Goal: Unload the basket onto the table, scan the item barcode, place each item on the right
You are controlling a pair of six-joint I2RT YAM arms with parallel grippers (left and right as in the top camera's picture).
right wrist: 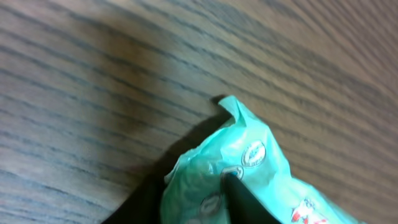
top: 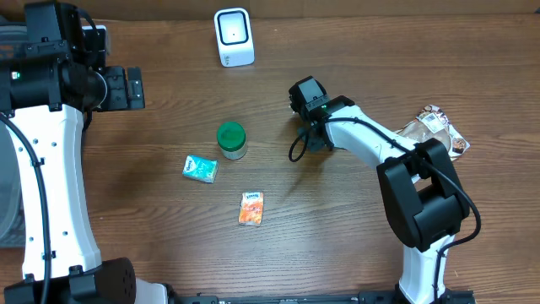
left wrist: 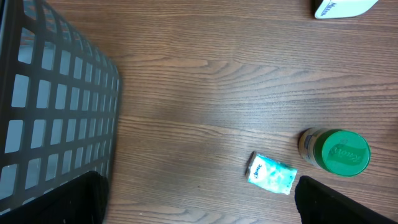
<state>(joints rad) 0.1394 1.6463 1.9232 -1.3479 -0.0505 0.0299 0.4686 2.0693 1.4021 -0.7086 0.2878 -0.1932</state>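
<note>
The right gripper [right wrist: 186,202] pinches a green packet [right wrist: 249,149] between its dark fingers, over the brown wood-grain table [top: 354,253], right of its middle. The left gripper [top: 135,88] stands spread wide with nothing in it, near a mesh basket [left wrist: 56,112]. The packet's long axis runs diagonally in the wrist view, crimped end toward the upper left. A white scanner [top: 234,36] stands at the table's far edge.

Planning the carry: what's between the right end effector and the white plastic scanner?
Only bare wooden tabletop, overhead view, from right end effector to white plastic scanner.
</note>
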